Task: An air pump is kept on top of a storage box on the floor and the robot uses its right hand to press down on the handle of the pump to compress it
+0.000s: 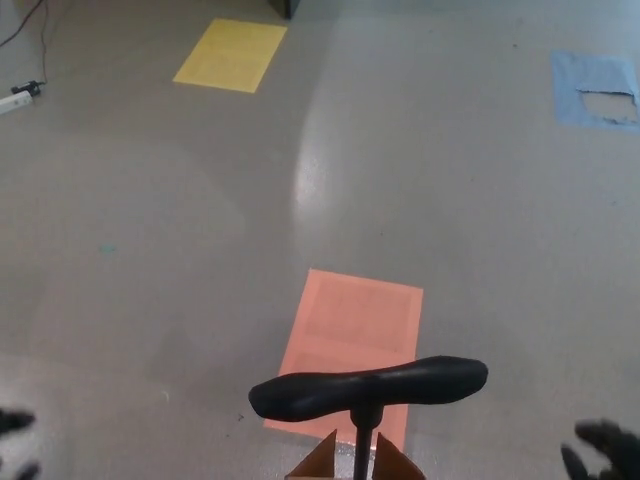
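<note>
The air pump's black T-shaped handle [368, 386] lies across the lower middle of the head view, raised on its thin black shaft [365, 440]. Below it show the brown cardboard flaps of the storage box [322, 461], cut off by the bottom edge. My right hand [603, 450] shows as dark blurred fingers in the lower right corner, well to the right of the handle and apart from it. My left hand [15, 440] peeks in at the lower left corner. Both hands are too blurred and cropped to judge.
An orange sheet [352, 335] lies on the grey floor just beyond the pump. A yellow sheet [231, 54] lies far left, a torn blue sheet [596, 90] far right. A white object with a cable [18, 96] rests at the left edge.
</note>
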Available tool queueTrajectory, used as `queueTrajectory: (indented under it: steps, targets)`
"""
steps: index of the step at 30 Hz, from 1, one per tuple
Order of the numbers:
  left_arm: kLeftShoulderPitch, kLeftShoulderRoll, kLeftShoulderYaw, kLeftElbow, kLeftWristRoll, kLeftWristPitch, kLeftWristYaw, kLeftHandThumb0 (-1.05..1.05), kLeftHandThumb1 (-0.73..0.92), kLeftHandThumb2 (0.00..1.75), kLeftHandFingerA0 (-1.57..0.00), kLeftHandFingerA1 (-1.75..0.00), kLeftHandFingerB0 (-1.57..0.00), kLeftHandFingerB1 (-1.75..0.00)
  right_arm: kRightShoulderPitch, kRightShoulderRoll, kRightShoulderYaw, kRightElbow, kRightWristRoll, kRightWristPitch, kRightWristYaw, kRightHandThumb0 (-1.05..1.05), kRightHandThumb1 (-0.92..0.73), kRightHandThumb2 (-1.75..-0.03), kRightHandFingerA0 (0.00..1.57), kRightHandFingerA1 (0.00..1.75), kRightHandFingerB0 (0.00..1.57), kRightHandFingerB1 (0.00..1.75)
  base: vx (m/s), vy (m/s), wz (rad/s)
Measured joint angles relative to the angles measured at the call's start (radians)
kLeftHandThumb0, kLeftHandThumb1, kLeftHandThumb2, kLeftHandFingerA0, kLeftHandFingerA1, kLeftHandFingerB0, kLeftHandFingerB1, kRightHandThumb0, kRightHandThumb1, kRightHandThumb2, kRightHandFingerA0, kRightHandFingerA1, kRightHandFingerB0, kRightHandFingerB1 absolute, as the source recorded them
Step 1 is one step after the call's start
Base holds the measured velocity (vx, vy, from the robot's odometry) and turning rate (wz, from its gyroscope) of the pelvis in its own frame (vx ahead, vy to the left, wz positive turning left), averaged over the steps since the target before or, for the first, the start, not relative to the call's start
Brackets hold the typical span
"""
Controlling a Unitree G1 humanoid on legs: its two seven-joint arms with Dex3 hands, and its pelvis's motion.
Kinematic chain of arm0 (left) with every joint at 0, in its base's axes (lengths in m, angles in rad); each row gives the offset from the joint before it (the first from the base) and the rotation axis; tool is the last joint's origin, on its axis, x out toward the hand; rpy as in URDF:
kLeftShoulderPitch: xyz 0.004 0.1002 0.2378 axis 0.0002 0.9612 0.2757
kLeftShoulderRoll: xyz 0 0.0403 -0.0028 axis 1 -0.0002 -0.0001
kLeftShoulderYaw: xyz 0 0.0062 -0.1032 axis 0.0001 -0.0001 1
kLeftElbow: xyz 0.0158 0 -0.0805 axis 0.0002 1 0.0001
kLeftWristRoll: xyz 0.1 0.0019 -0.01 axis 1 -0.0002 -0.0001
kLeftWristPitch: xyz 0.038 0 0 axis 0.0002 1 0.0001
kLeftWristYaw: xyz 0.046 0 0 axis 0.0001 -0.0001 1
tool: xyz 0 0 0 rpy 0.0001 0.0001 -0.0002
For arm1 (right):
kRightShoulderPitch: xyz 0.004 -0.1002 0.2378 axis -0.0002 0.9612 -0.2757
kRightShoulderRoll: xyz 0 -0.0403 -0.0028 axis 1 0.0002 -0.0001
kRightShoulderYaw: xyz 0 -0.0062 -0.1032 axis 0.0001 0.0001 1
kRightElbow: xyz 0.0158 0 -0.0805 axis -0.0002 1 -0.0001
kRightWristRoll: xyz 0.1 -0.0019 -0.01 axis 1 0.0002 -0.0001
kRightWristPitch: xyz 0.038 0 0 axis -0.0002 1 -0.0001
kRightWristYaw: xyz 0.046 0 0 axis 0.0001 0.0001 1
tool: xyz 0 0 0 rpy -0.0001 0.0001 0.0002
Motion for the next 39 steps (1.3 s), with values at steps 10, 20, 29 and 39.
queueTrajectory:
  steps: [10,20,29,39]
  targets:
    - [-0.013,0.016,-0.004,0.038,0.000,-0.055,-0.026,-0.55,0.87,0.66,-0.26,-0.34,-0.17,-0.29,-0.008,0.017,-0.136,-0.047,0.047,-0.141,-0.056,-0.32,-0.64,-1.15,0.00,0.47,0.00,0.47,0.00,0.000,0.00]
    - [-0.047,0.013,-0.004,0.039,-0.003,-0.069,-0.031,-0.33,0.59,1.10,-0.01,-0.47,0.00,-0.46,0.090,0.070,-0.286,-0.371,0.133,-0.244,-0.051,-0.35,-0.55,-1.11,0.00,0.49,0.00,0.48,0.00,0.000,0.00]
    - [-0.067,0.002,-0.008,0.038,-0.003,-0.069,-0.031,-0.33,0.56,1.07,0.00,-0.47,0.00,-0.46,0.150,0.070,-0.341,-0.647,0.165,-0.245,-0.045,-0.35,-0.54,-1.10,0.00,0.47,0.00,0.47,0.00,0.000,0.00]
    - [-0.073,-0.005,-0.017,0.039,-0.003,-0.069,-0.030,-0.33,0.55,1.06,-0.01,-0.48,0.00,-0.47,0.171,0.038,-0.391,-0.919,0.205,-0.215,-0.036,-0.36,-0.49,-1.07,0.00,0.48,0.00,0.48,0.00,0.000,0.00]
